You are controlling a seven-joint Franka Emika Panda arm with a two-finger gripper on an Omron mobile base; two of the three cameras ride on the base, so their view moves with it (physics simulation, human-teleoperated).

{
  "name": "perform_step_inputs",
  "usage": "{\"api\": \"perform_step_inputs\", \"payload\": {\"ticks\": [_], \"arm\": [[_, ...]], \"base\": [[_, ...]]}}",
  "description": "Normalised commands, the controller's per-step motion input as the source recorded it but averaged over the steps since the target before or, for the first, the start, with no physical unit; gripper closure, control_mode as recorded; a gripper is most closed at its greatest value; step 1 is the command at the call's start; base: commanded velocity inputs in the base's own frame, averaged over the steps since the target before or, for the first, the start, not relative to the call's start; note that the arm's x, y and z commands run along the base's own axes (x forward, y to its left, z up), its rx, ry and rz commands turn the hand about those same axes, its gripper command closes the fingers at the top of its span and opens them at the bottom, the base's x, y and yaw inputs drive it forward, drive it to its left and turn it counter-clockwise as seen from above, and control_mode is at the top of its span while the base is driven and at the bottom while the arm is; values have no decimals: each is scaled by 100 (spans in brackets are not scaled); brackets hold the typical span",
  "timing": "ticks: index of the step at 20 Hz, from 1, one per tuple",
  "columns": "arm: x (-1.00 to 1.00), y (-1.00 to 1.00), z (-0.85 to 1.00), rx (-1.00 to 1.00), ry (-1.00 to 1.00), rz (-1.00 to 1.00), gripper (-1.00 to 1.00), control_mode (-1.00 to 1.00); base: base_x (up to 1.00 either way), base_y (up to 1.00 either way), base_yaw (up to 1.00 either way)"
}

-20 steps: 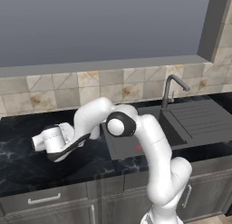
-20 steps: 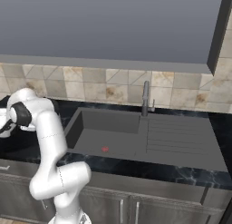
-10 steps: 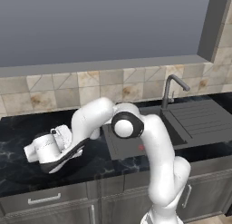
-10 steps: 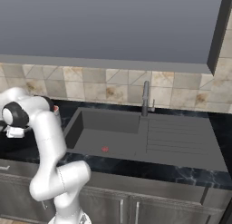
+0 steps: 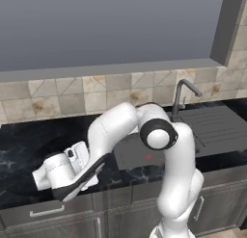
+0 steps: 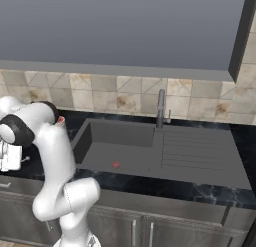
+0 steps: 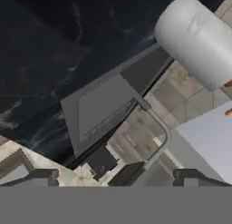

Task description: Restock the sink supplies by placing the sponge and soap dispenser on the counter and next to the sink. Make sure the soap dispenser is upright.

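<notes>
The soap dispenser [image 7: 195,37] fills the upper right of the hand view as a white cylinder with orange-red at its far end, standing on the black counter [image 7: 45,46] to the left of the sink [image 7: 102,109]. Its orange-red pump top [image 6: 61,120] peeks out behind my arm in the right base view. My gripper [image 7: 117,177] is open, with nothing between its fingertips [image 7: 43,177], and sits short of the bottle. In the left base view the gripper [image 5: 91,174] hangs low over the counter's [image 5: 29,136] front edge, left of the sink [image 5: 130,155]. The sponge is out of view.
A curved grey faucet [image 5: 181,95] [image 6: 161,108] rises behind the sink [image 6: 120,151], with a ribbed drainboard [image 6: 200,151] to its right. A small red mark [image 6: 116,164] lies in the basin. Dark grey cabinets with handles [image 5: 46,213] run under the counter, and a tiled backsplash [image 5: 58,99] stands behind it.
The hand has swung down and toward the counter's front edge at the left. The jaws have stayed open.
</notes>
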Motion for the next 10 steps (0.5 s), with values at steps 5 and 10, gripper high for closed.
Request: {"api": "perform_step_inputs", "payload": {"ticks": [5,10], "arm": [[-57,-100,68,42,-31,-13,-100,-100],[-44,-100,79,45,-29,-15,-100,-100]], "base": [[0,0,0],[0,0,0]]}}
